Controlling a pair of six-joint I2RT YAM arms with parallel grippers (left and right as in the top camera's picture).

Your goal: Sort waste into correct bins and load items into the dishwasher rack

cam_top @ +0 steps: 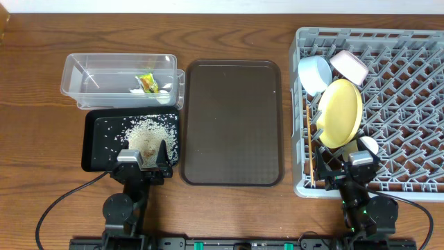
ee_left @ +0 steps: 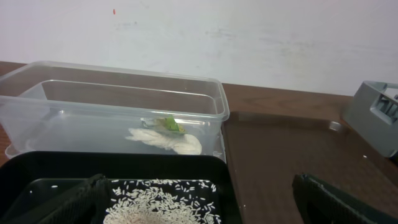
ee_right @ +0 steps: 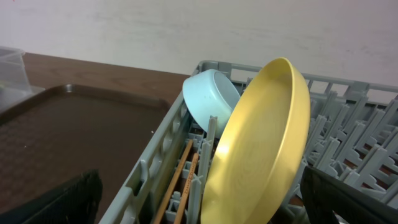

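now the left pincer (cam_top: 146,151) hangs spread wide, holding nothing, over the near edge of the shallow black tray (cam_top: 97,158). loose white rice grains (cam_top: 149,132) lie heaped in that tray. just past it, the small crumpled green-and-orange wrapper (cam_top: 147,82) sits in the clear plastic tub (cam_top: 76,69). the right pincer (cam_top: 345,165) is spread wide and empty too, at the near left corner of the big grey rack (cam_top: 409,104). in the rack the round yellow plate (cam_top: 340,112) stands on edge, the light blue bowl (cam_top: 316,73) at its far side, the wooden chopsticks (ee_right: 178,171) on its left.
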